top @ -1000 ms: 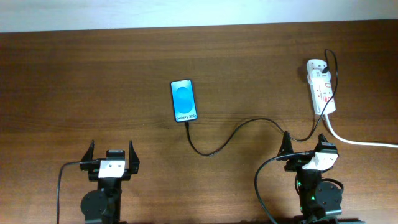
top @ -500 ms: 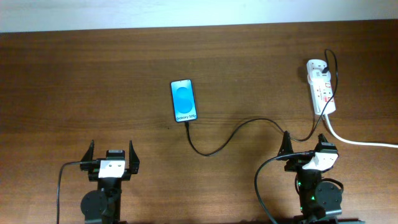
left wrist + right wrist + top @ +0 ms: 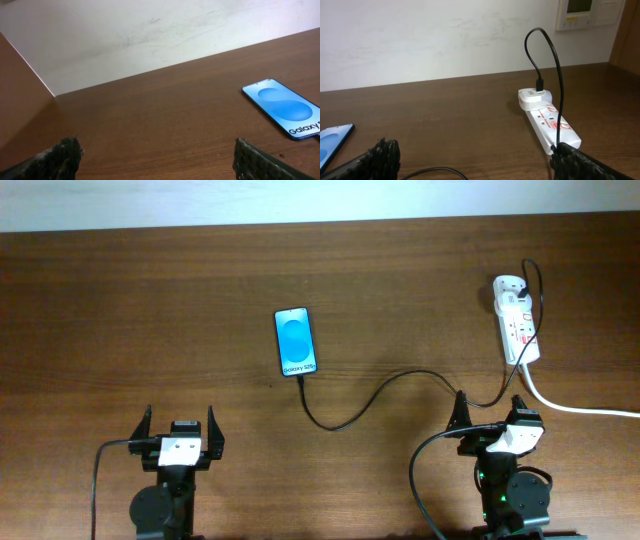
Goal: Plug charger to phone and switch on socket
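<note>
Lying flat, the phone (image 3: pixel 297 342) is well beyond the left gripper's (image 3: pixel 179 418) fingers (image 3: pixel 62 157).

A slim black-edged smartphone with a blue screen (image 3: pixel 284 107) loses its near corner and the end of its black "Galaxy" text past the left wrist view's right border. Overhead, the thin black charger cable (image 3: pixel 345 418) meets the smartphone, but the join is too small to judge. At the counter's far right corner, a white elongated power strip (image 3: pixel 551 122) has unreadably small red marks. Its near end sits partly behind a dark fingertip (image 3: pixel 575 162) of the right gripper (image 3: pixel 477 160).
</note>
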